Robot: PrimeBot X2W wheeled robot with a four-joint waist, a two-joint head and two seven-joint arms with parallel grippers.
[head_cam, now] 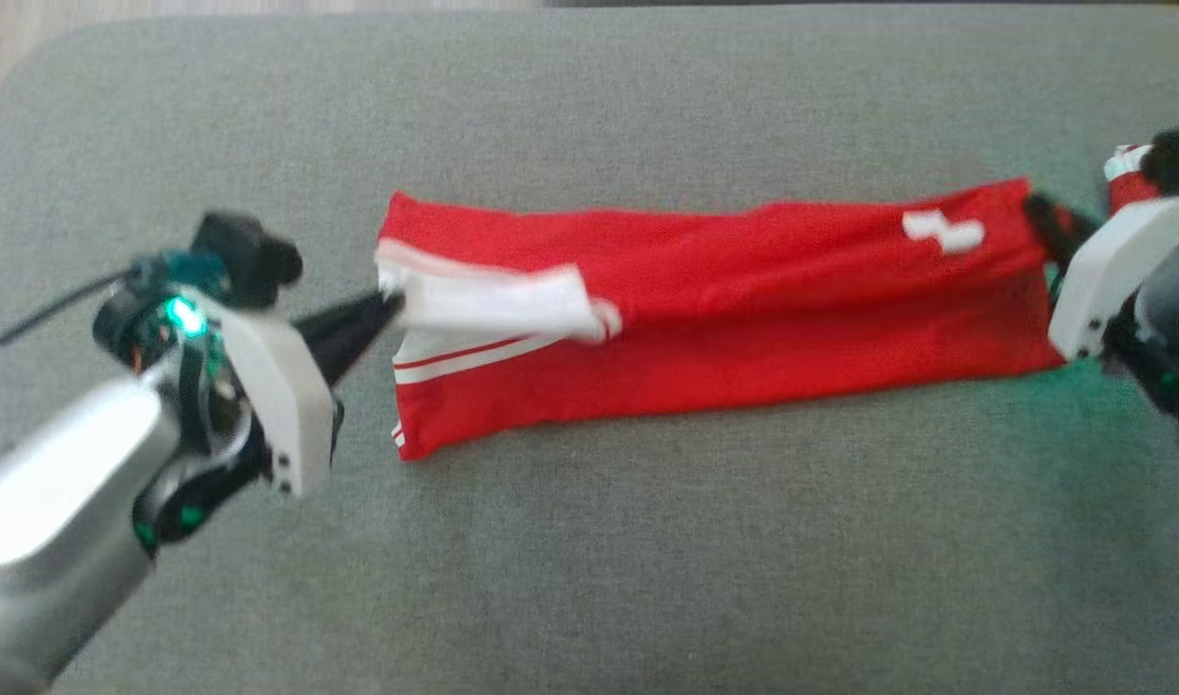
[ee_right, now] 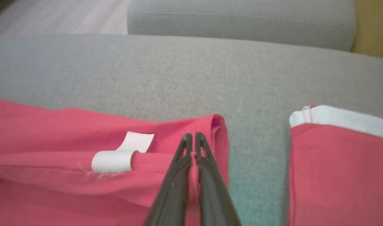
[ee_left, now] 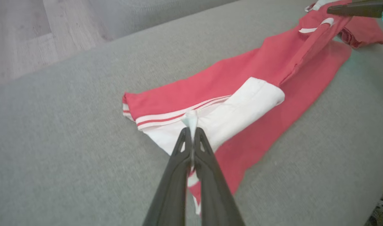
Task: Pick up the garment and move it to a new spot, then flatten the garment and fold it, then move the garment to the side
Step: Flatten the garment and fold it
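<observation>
The garment (head_cam: 743,280) is red with white trim and lies stretched in a long band across the grey cushion (head_cam: 589,541). My left gripper (head_cam: 388,307) is shut on the white edge at its left end; in the left wrist view the gripper (ee_left: 191,130) pinches a small peak of white cloth of the garment (ee_left: 241,113). My right gripper (head_cam: 1041,210) is shut on the red fabric at the right end. In the right wrist view that gripper (ee_right: 192,136) clamps a red fold of the garment (ee_right: 53,138) beside a white label (ee_right: 116,160).
A further piece of red cloth with a white band (ee_right: 335,150) lies just right of my right gripper. A second grey cushion (ee_right: 241,18) sits beyond, with wooden floor (ee_left: 28,34) past the cushion's left edge.
</observation>
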